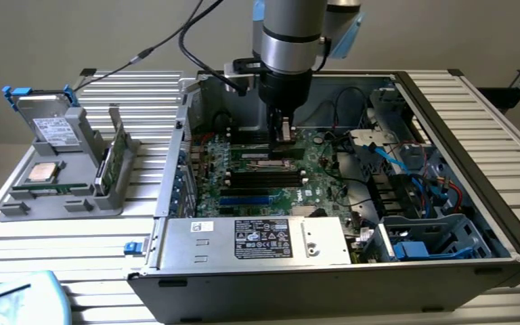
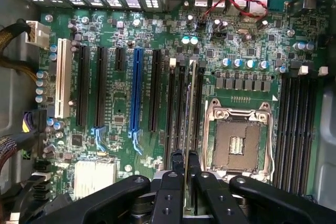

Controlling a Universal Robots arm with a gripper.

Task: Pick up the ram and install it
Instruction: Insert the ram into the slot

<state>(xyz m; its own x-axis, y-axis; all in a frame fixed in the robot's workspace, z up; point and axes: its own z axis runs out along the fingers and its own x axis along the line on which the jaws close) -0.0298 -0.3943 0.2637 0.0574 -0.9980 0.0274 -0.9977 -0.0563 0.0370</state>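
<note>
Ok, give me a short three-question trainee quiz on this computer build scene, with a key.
1. True or false: the gripper is clamped on the thin green ram stick.
2. Which square silver part lies in the grey plastic holder?
3. The stick is: A) lying flat in the holder, B) held on edge over the black memory slots beside the empty silver processor socket, C) let go.
Key: 1 true; 2 the processor chip; 3 B.
</note>
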